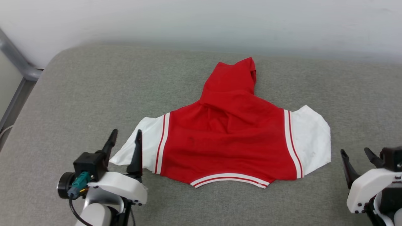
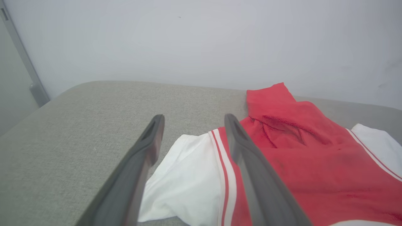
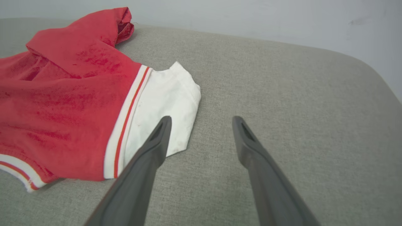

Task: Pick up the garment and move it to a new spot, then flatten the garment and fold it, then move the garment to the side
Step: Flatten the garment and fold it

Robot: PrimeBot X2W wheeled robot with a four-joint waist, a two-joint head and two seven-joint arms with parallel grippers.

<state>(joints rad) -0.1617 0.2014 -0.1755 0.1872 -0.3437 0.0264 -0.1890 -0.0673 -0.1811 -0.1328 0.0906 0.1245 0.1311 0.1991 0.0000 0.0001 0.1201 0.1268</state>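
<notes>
Your red jersey [image 1: 229,138] lies rumpled on the grey cushion [image 1: 78,94], left gripper [image 1: 126,131] open over one white sleeve [image 1: 144,138], right gripper [image 1: 355,151] open just beside the other, so a shallow pinch may catch one layer and bunch it more.

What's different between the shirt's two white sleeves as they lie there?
The left sleeve tapers to a rumpled point; the right sleeve spreads broad and flat. In the head view the left gripper overlaps the left sleeve, while the right gripper sits apart from the right sleeve. Both sleeves are white with red-striped trim.
</notes>
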